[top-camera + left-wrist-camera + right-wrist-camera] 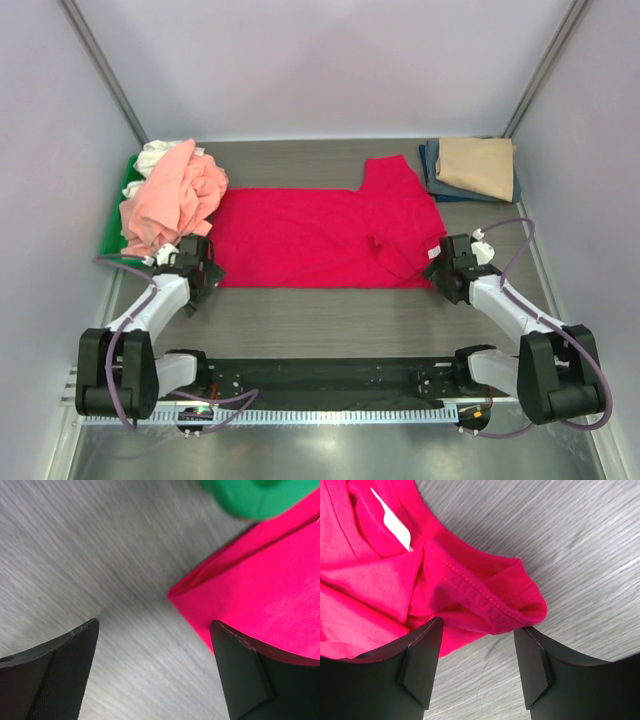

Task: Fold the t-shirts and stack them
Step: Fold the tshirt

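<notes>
A crimson-red t-shirt (320, 235) lies spread across the middle of the table, one sleeve pointing to the far side. My left gripper (205, 272) is open at its near left corner (172, 595), with bare table between the jaws and the right finger (260, 675) over the cloth. My right gripper (440, 268) is open at the shirt's right end, its jaws either side of a bunched sleeve fold (520, 605). The collar with its white label (392, 520) shows beyond. A crumpled salmon-pink shirt (175, 195) and a white one (155, 155) lie piled at the left.
A green tray (115, 225) lies under the pink pile; its corner shows in the left wrist view (250, 497). A folded tan shirt (478, 165) sits on a folded navy one (432, 170) at the far right. Pale walls close in on both sides.
</notes>
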`<action>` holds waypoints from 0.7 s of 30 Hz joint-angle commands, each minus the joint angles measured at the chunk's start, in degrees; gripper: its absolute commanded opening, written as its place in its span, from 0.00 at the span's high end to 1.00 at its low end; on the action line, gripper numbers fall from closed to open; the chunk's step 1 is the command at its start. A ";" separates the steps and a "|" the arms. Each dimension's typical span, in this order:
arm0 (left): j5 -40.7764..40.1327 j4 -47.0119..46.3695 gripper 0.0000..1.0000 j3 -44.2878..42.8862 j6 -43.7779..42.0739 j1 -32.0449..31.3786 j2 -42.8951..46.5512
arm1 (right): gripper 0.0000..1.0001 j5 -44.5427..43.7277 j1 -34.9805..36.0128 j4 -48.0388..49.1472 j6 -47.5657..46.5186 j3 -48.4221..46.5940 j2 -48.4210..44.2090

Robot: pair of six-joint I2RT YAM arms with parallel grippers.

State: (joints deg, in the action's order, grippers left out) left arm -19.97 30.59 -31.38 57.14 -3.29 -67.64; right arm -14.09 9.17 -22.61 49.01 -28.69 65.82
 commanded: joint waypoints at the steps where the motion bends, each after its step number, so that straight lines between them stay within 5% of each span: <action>1: -2.10 -5.88 0.09 -0.96 2.79 0.48 -2.32 | 0.36 -1.12 -1.17 1.52 -1.99 0.56 0.80; 6: -1.48 -8.44 0.10 -1.58 3.15 0.48 -5.13 | 0.46 -1.21 -1.43 2.22 -2.69 0.91 1.06; 12: 0.36 -10.63 0.17 -3.86 2.97 0.48 -10.84 | 0.85 0.64 -2.49 4.85 -3.92 1.35 4.13; 15: 1.59 -11.78 0.37 -4.39 2.62 0.56 -12.25 | 0.94 2.04 -3.37 6.17 -4.72 1.44 5.01; 16: 2.03 -12.22 0.54 -4.57 2.62 0.65 -12.43 | 0.98 2.48 -3.80 6.35 -4.89 1.44 5.10; 19: 3.18 -13.45 0.81 -4.40 2.01 0.65 -12.35 | 0.99 3.36 -4.16 6.61 -5.24 1.44 5.19; 21: 3.62 -13.54 0.85 -4.40 1.66 0.56 -12.08 | 0.99 3.71 -4.25 6.79 -5.33 1.62 4.93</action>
State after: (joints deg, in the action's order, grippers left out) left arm -19.70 19.18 -36.42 58.39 -2.83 -78.98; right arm -11.20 5.32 -15.94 44.99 -28.27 69.54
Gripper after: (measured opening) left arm 0.164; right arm 0.039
